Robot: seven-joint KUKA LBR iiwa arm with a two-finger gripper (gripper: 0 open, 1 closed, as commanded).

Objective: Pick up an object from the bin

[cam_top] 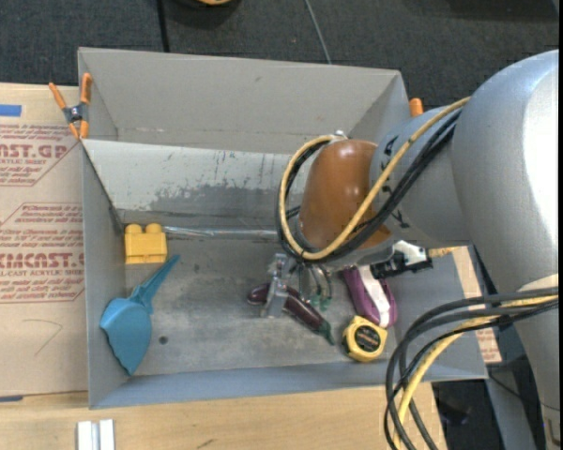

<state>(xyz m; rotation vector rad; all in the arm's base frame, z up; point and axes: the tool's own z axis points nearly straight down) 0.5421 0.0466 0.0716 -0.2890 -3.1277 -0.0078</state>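
Gripper (281, 291) sits over the dark maroon stick (300, 311) lying right-of-middle in the bin (216, 172), can't tell if the jaws are apart or together; looks light and stiff, so probably grab mid-length.

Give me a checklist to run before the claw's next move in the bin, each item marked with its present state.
1. Claw is low over the floor of the bin, at the dark maroon thing: ok.
2. Claw is away from the bin's walls: ok.
3. Room around the target: not ok. A purple and white thing and a yellow tape measure lie close on its right.
4. Blue scoop and yellow block are well off to the left: ok.
5. The maroon thing is gripped: cannot tell.
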